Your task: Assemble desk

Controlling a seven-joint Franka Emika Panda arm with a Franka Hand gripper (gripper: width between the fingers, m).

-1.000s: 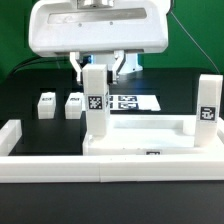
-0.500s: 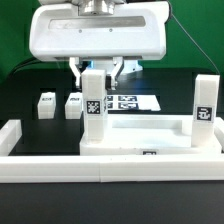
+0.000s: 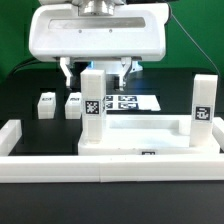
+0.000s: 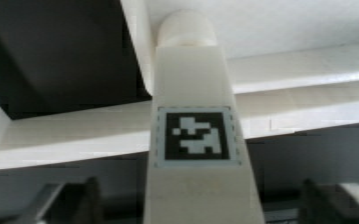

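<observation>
Standing upright inside the wide, flat, rimmed white plastic tabletop panel [image 3: 140,138] are two square white block legs of the desk. One upright leg [image 3: 93,100] rises near the panel's end on the exterior view's left, a black-and-white tag on its face; the second upright leg [image 3: 203,105] rises at the end on the exterior view's right, tagged the same way. The panel lies on the black table [image 3: 25,100], just behind the long low white border wall [image 3: 60,168]. Behind the panel, two loose legs [image 3: 45,105] lie side by side on the table, apart from everything else, with the flat white marker board [image 3: 135,102] to the exterior view's right of them.

From where I stand, the big white gripper [image 3: 97,74] hangs directly over the first upright leg. Its fingers [image 3: 126,70] are spread wide, one on each side of the leg's top, with a clear gap on both sides; they touch nothing and hold nothing. The wrist view shows the same leg [image 4: 197,90] running up the middle, tag facing the camera, with the dark fingers [image 4: 60,203] well clear on either side and the panel's rim [image 4: 309,85] beyond.
</observation>
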